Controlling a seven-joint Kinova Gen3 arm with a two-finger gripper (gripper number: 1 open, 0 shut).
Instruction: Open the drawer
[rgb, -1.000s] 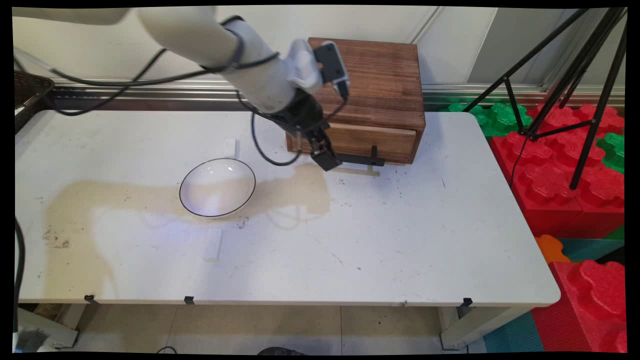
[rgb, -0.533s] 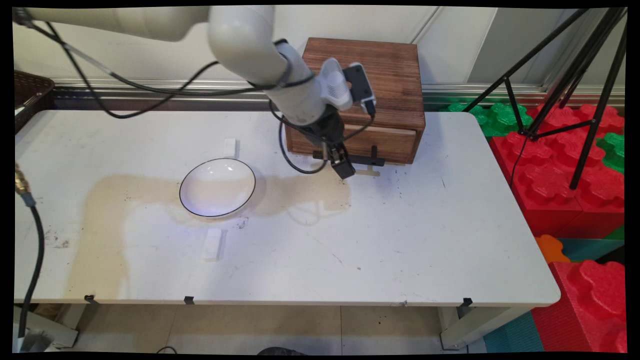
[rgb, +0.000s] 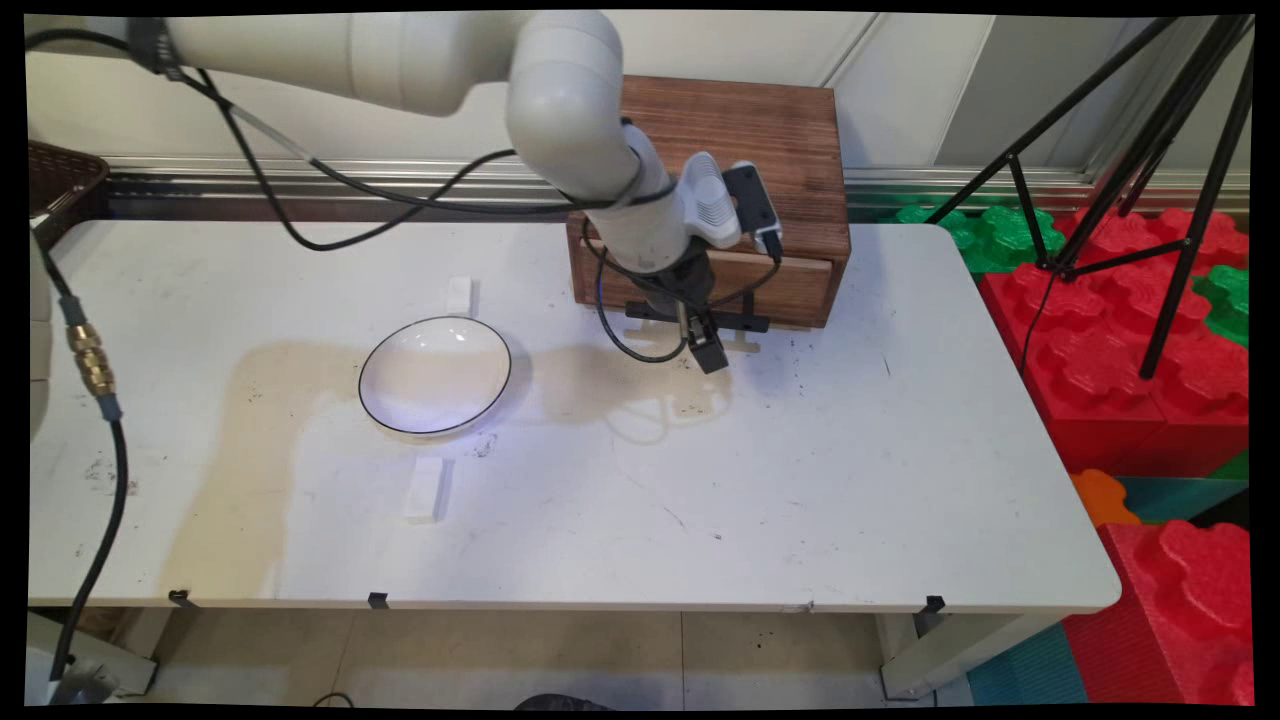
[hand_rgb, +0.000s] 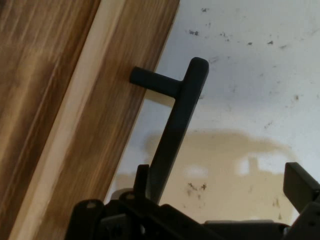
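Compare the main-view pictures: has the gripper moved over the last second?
Yes. The gripper has shifted rightward along the front of the wooden drawer box, from near the black handle's left end toward its middle.

You cannot see the lower end of the drawer handle (hand_rgb: 175, 130); the gripper (hand_rgb: 220, 200) linkage hides it.

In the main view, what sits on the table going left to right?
Dark basket at the left edge → white block → white bowl → second white block → wooden drawer box.
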